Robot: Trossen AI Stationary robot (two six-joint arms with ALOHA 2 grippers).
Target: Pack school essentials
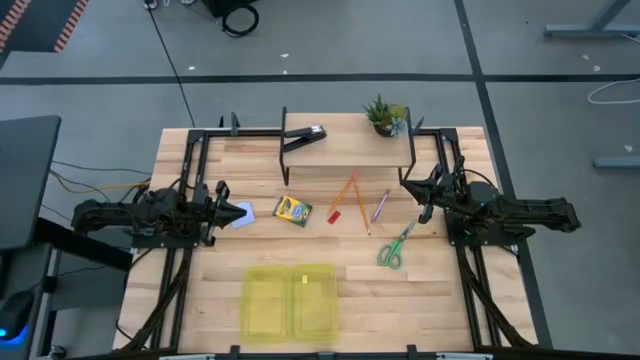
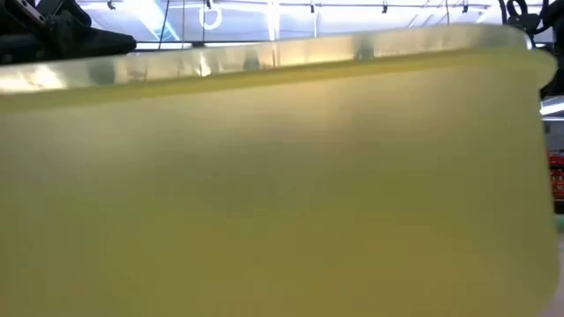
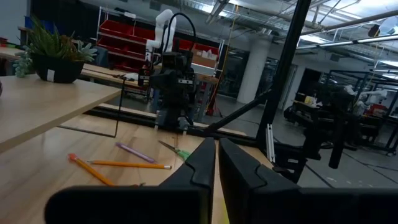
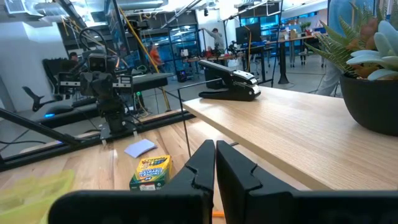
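Packing not yet begun. Left gripper (image 1: 222, 208) and right gripper (image 1: 424, 195) are resting clenched, empty. Crayon box (image 1: 292, 210), pencils, scissors (image 1: 392, 250) are lying mid-table; yellow case (image 1: 290, 300), seemingly open, is waiting nearer. Next move: unclench and pick one item.

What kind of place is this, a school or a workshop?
Most likely a robotics lab or workshop, not a school: a wooden table with two robot arms, red storage bins on shelving, and more robot rigs on a bare open floor beyond.
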